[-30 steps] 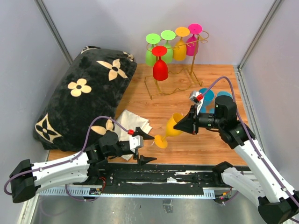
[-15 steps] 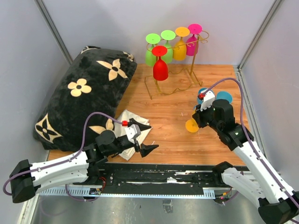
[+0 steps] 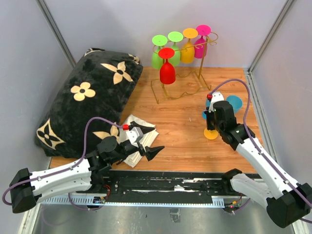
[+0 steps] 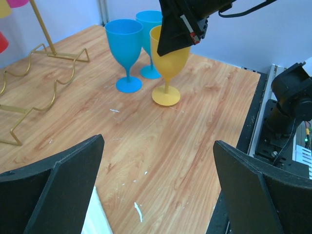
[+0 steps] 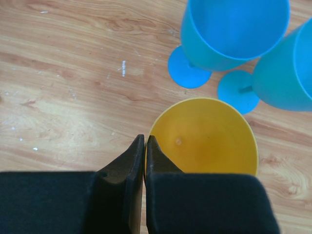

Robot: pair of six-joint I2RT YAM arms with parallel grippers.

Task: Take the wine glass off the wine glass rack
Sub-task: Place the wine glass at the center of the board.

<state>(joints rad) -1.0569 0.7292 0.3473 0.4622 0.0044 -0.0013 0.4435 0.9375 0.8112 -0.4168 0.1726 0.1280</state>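
Observation:
The gold wire wine glass rack (image 3: pixel 181 88) stands at the back and shows in the left wrist view (image 4: pixel 45 30). A red glass (image 3: pixel 167 73), two green, an orange and a magenta glass hang upside down on it. A yellow wine glass (image 3: pixel 211 134) stands upright on the table right of the middle; it also shows in the left wrist view (image 4: pixel 168 61). My right gripper (image 5: pixel 145 139) is shut on the rim of its bowl (image 5: pixel 204 131), from above (image 3: pixel 211 118). My left gripper (image 4: pixel 158 146) is open and empty above the table near the front (image 3: pixel 155 142).
Two blue glasses (image 5: pixel 229 29) (image 5: pixel 287 73) stand upright right behind the yellow one (image 3: pixel 234 102). A black flowered cushion (image 3: pixel 83 97) fills the left side. A white cloth (image 3: pixel 139 131) lies beside my left gripper. Grey walls close in the table.
My right arm carried the yellow glass from a tilted hold at mid-table to the right and stood it upright by the blue glasses. My left gripper rose a little.

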